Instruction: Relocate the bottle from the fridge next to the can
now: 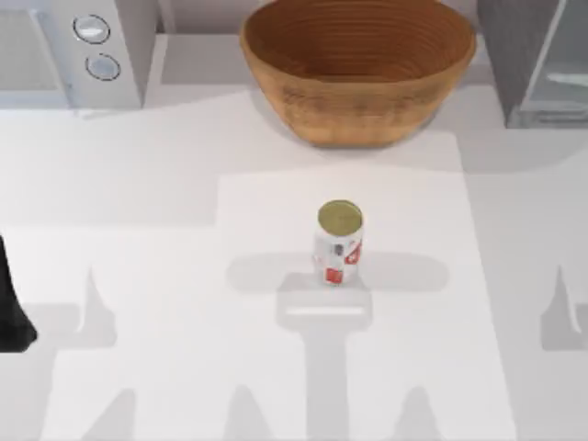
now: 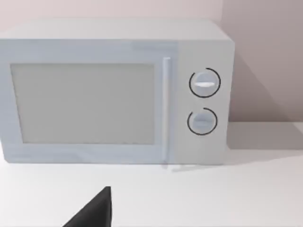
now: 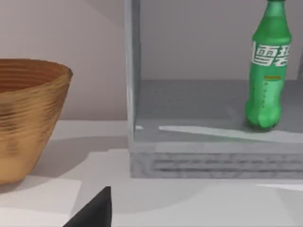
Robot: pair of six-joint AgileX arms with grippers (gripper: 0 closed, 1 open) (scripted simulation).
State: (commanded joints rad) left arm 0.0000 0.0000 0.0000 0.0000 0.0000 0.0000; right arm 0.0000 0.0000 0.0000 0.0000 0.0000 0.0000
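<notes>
Bottle (image 3: 267,71): green translucent plastic with white lettering on its side, standing upright inside my target fridge on the grey floor, close to the front lip; its top runs past the edge of my right wrist view.
Fridge (image 1: 533,64): grey metallic box at the table's far right corner, door swung open, interior open to my right wrist camera.
Can (image 1: 339,243): small, white with red markings and a dull gold round top, upright near the table's middle, well apart from the fridge.
</notes>
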